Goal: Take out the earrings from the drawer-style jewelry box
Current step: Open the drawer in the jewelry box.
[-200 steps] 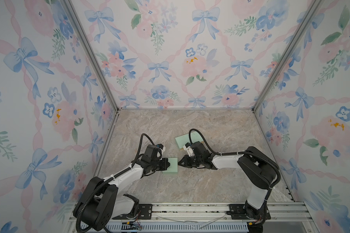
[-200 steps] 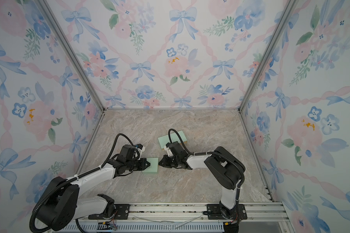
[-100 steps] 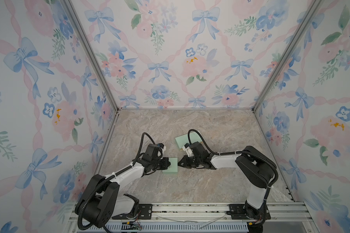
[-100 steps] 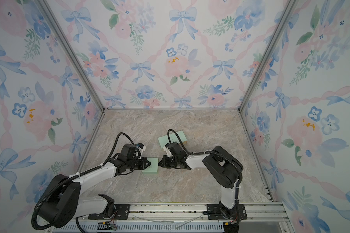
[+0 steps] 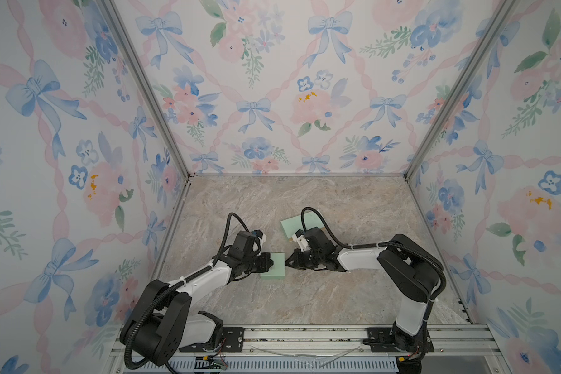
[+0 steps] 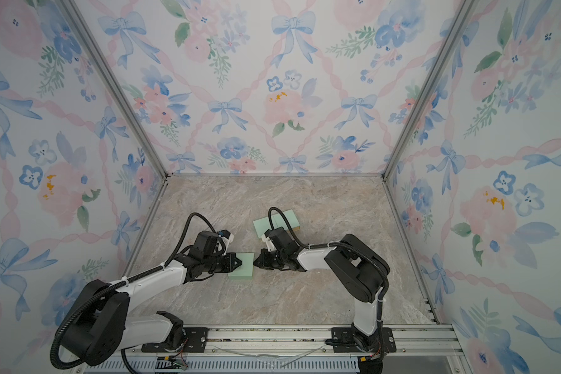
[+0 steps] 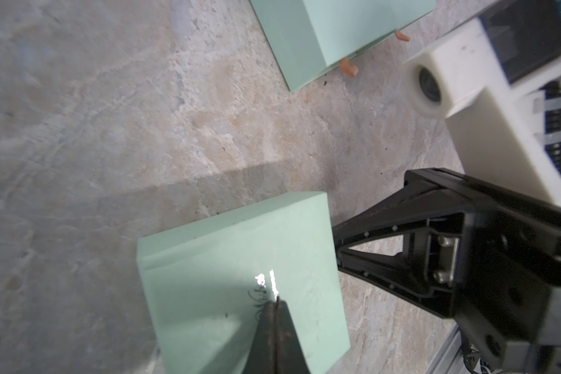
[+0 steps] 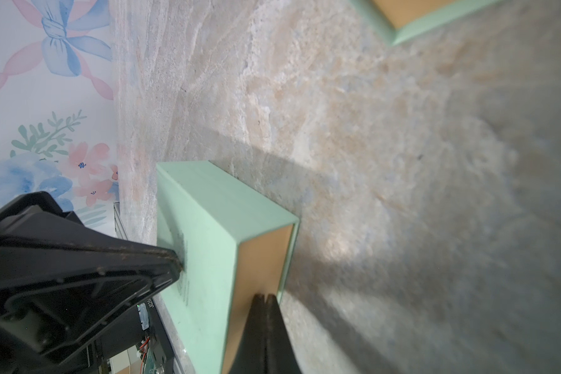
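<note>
The mint-green jewelry box (image 5: 277,272) (image 6: 244,274) lies on the marble floor between my two arms. My left gripper (image 5: 271,263) (image 7: 276,299) is shut, and its tips rest on the box's lid (image 7: 224,259) beside some dark lettering. My right gripper (image 5: 287,263) (image 8: 267,296) is also shut. Its tips are against the box's tan end face (image 8: 259,259), close to the mint edge, with nothing between the fingers. The earrings are not in view; only a bright glint shows on the lid.
A second mint-green piece (image 5: 292,223) (image 6: 266,223) lies behind the right wrist, with a tan inside (image 8: 402,13) and small orange tabs (image 7: 348,68). Floral walls close in the left, back and right. An aluminium rail (image 5: 305,336) runs along the front.
The right gripper's jaws have closed the last small gap at the box's end. The left gripper and the box have stayed in place.
</note>
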Tool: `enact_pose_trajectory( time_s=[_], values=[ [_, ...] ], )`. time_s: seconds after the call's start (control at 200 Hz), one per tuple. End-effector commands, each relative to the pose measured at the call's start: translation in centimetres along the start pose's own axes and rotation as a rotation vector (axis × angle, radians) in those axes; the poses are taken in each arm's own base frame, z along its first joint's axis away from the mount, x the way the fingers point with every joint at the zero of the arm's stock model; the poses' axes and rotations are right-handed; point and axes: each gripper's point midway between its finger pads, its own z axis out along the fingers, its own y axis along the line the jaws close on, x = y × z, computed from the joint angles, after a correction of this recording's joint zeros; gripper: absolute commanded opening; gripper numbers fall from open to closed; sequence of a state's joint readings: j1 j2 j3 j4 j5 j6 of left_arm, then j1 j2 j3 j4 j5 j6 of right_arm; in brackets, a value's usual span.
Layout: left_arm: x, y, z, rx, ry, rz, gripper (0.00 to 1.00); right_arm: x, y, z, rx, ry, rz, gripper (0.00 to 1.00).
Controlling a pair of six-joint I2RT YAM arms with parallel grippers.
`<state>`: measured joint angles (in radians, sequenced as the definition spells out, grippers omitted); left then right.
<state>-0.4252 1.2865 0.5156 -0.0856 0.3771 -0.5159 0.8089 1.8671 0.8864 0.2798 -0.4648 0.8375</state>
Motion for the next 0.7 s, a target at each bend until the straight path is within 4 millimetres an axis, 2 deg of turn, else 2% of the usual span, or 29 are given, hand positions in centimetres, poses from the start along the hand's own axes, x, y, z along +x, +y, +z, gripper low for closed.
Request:
enact_pose_trajectory(
  time_s=[0.0,0.52,0.695],
  values=[
    [2.6,2.7,0.4,-0.117,0.087,-0.024,0.0,0.6,1.3,0.4,-0.017,0.03,-0.023,0.0],
    [3.0,3.2,0.5,-0.131,0.098,-0.036,0.0,0.5,1.1,-0.5,0.049,0.029,-0.052,0.0],
    [3.2,3.3,0.6,-0.136,0.101,-0.037,0.0,0.8,0.5,-0.9,0.11,0.041,-0.062,0.0]
  ],
)
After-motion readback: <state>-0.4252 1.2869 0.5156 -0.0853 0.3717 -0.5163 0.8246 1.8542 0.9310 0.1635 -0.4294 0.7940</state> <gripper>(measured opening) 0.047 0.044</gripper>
